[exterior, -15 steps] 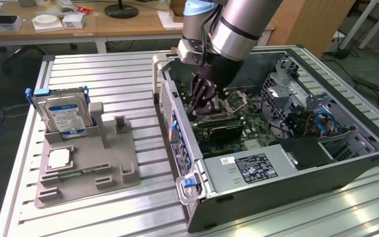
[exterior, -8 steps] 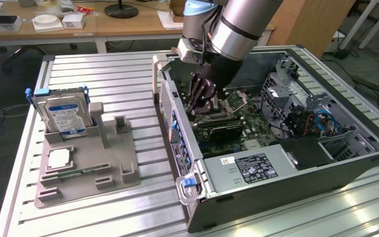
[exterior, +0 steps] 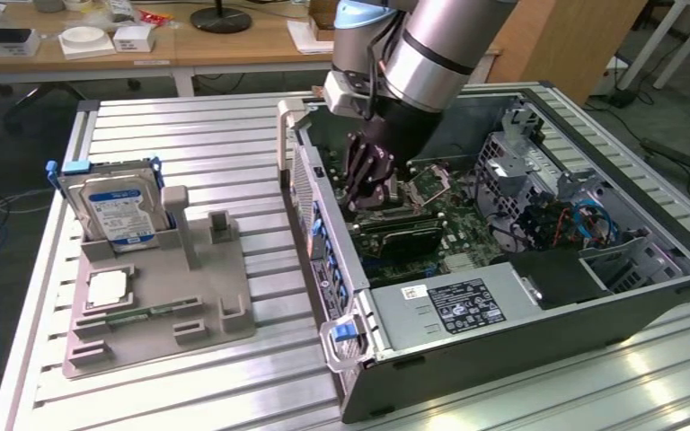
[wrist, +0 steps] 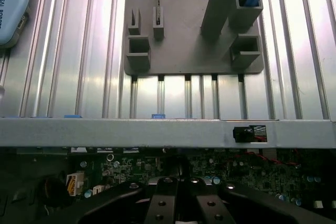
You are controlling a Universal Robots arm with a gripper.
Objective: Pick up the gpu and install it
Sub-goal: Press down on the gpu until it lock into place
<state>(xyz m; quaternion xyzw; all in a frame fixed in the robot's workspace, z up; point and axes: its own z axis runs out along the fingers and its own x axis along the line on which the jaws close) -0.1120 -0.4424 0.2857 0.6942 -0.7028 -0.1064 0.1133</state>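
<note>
The gpu (exterior: 402,232) lies dark and flat on the motherboard inside the case (exterior: 489,305), apparently in its slot, so the install looks almost finished. The gripper (exterior: 369,184) stands just above its near end, jaws clenched, holding nothing I can make out. On the counter (exterior: 190,135) beside the case, the holder (exterior: 159,296) keeps the hard drive (exterior: 118,211).

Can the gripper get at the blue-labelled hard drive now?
Probably not directly: the gripper is down inside the open computer case, whose wall stands between it and the hard drive; the drive's top is free.
</note>
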